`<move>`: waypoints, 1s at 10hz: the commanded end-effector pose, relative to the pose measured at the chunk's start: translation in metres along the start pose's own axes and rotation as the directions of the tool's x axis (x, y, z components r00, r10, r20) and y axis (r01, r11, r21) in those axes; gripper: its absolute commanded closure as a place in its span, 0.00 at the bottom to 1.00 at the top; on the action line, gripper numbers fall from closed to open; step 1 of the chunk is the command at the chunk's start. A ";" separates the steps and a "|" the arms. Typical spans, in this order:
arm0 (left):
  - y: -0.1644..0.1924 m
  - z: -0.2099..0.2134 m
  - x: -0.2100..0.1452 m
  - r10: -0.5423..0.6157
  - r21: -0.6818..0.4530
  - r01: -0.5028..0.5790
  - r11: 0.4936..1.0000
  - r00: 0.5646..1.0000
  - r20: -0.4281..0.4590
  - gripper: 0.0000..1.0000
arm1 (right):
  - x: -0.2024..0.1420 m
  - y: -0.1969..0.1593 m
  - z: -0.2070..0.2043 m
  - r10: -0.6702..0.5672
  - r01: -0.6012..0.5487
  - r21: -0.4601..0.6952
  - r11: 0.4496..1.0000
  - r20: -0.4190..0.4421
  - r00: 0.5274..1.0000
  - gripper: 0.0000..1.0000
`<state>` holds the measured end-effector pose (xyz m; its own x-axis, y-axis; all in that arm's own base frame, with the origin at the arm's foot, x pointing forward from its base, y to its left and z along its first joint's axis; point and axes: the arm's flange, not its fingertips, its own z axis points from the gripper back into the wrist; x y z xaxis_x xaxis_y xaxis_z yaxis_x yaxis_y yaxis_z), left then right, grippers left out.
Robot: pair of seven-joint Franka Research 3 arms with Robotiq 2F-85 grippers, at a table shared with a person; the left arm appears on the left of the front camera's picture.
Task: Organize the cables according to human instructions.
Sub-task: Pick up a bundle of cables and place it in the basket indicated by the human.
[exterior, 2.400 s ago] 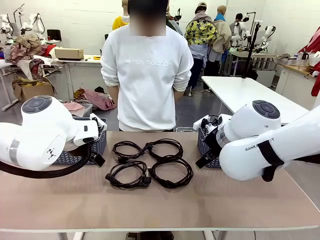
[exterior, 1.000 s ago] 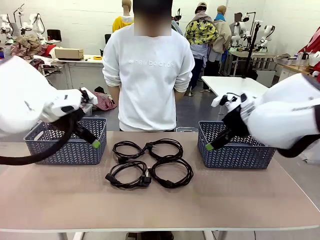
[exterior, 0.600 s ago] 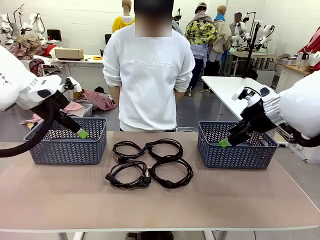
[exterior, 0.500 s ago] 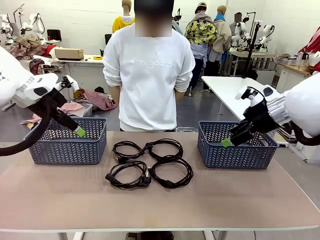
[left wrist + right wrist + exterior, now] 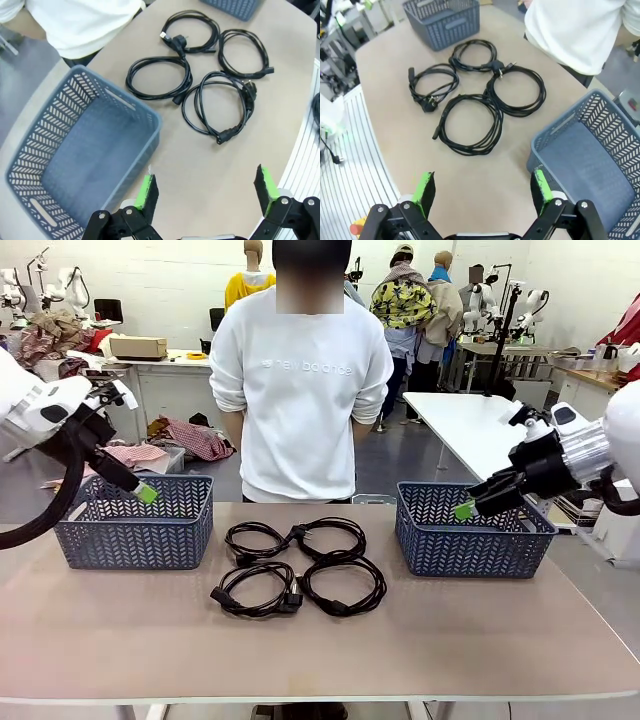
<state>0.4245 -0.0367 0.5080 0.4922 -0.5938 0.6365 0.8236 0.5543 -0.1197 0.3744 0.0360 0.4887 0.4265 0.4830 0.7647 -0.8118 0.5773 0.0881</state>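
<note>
Lying between two baskets (image 5: 135, 540) (image 5: 470, 552): four cables (image 5: 300, 562)

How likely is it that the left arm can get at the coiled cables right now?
Probably yes: the left gripper hangs open above the table, near the grey basket, and the four cables lie uncovered with nothing between.

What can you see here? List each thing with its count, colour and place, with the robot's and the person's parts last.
cables: four, black, coiled rings clustered mid-table
left basket: one, grey-blue, table's left end
right basket: one, grey-blue, table's right end
table: one, tan, beneath everything
person: one, white top, standing at the far edge
left tool: one, black with green pads, open, up near the left basket
right tool: one, black with green pads, open, up near the right basket
</note>
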 end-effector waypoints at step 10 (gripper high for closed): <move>0.000 -0.001 0.001 -0.006 -0.003 0.006 1.000 1.000 0.025 0.00 | 0.003 -0.007 0.008 -0.034 0.033 0.030 0.999 0.058 0.998 0.00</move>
<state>0.4257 -0.0396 0.5062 0.4915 -0.5891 0.6414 0.8204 0.5604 -0.1139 0.3737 0.0301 0.4958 0.4585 0.4262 0.7798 -0.7926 0.5929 0.1420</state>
